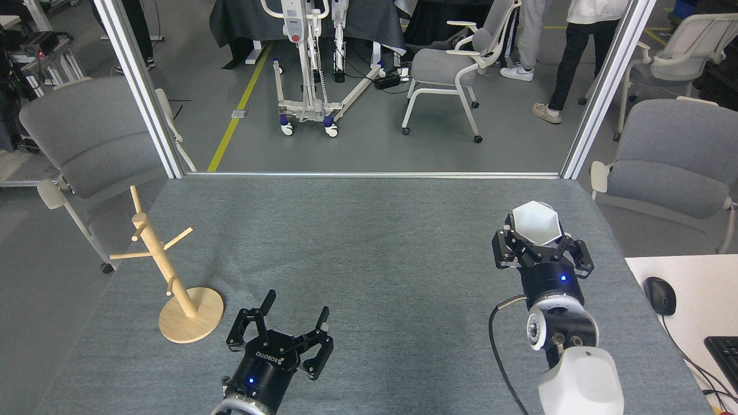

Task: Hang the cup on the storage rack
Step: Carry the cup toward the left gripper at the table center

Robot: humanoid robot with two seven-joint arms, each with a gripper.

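2 grippers: your right gripper (537, 241) pinches the cup (537, 223) low on its faceted wall; probably light, rigid, brittle, slick. Left gripper (295, 316) spread, empty, near the storage rack (167, 271).

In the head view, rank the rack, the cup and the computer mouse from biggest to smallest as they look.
1. Rack, clearly largest.
2. Cup, held up in the right gripper, so nearness to the camera may enlarge it.
3. Mouse, a bit smaller than the cup; close enough to be unsure.
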